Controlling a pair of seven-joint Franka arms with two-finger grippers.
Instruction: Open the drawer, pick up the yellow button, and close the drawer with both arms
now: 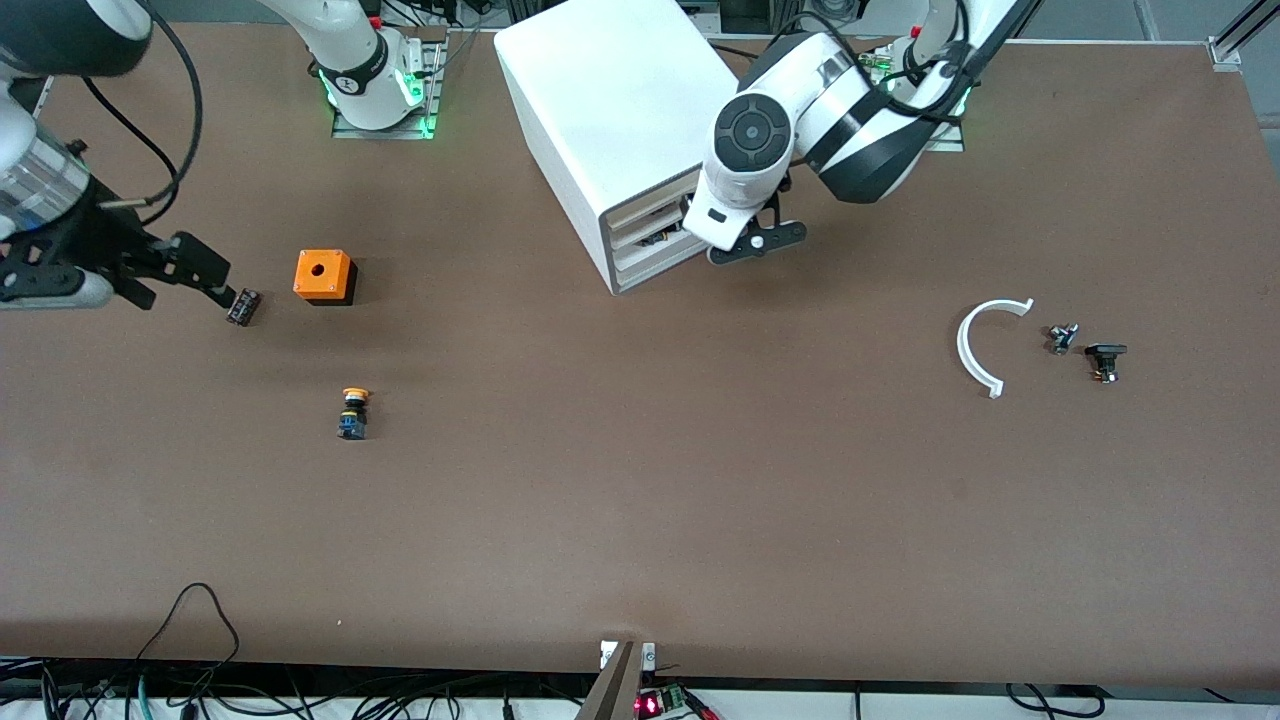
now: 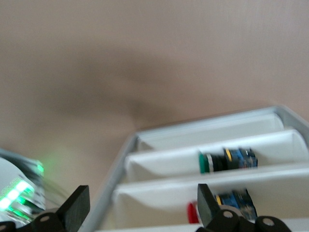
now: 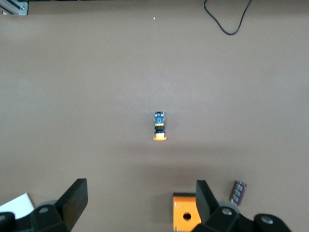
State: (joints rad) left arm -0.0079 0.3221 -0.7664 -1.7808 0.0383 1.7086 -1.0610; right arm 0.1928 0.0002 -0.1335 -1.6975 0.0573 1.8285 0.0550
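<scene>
Front view: large white box cabinet [image 1: 610, 120] stands between the arm bases, its uppermost shallow white tray drawer with beige front edge [image 1: 655, 205] pushed in or nearly so. Left gripper [image 1: 757, 243] sits at the cabinet's drawer fronts, fingers [image 2: 77, 208] spread wide, empty. Right gripper [image 1: 205, 275] hangs over the right arm's end of the table, fingers [image 3: 75, 200] open, empty. Orange cube with a hole [image 1: 324, 276] lies beside it. Tiny orange-capped push button on a black and blue body [image 1: 353, 413] rests on the table, nearer the camera than the cube.
</scene>
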